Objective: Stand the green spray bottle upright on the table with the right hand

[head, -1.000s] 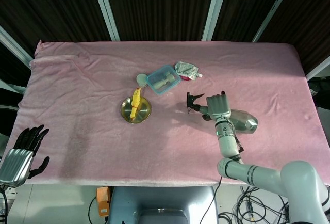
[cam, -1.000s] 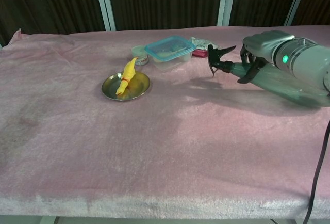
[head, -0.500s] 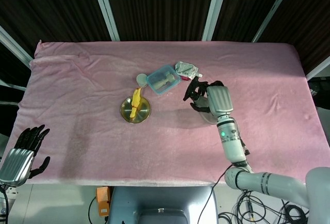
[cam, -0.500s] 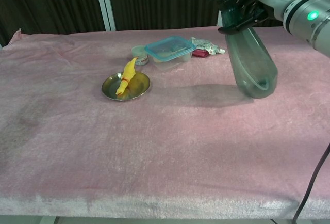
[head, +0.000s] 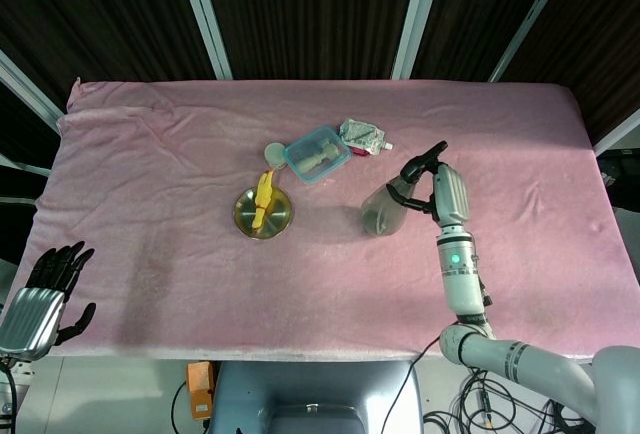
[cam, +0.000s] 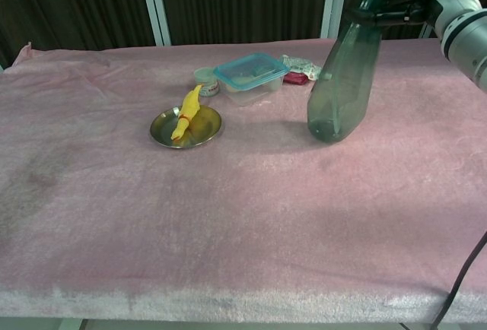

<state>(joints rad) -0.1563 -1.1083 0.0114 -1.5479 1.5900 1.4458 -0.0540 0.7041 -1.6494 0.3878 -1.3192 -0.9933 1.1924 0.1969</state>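
Note:
The green spray bottle (head: 384,208) (cam: 343,77) is nearly upright, leaning so that its black trigger head points up and right and its base is low and to the left. The base is close to the pink cloth; whether it touches I cannot tell. My right hand (head: 446,190) (cam: 411,1) grips the bottle at its neck, just under the head. My left hand (head: 48,292) hangs off the table's front left corner, fingers apart and holding nothing; the chest view does not show it.
A steel dish (head: 278,220) (cam: 205,134) with a yellow toy (head: 263,198) (cam: 187,109) lies left of the bottle. Behind it are a blue-lidded box (head: 317,152) (cam: 249,76), a small cup (head: 274,152) (cam: 205,80) and a foil pouch (head: 362,135) (cam: 302,63).
My right hand lifted the bottle from lying on the cloth and swung it up. Its base has now moved left, and the head has tipped to the right.

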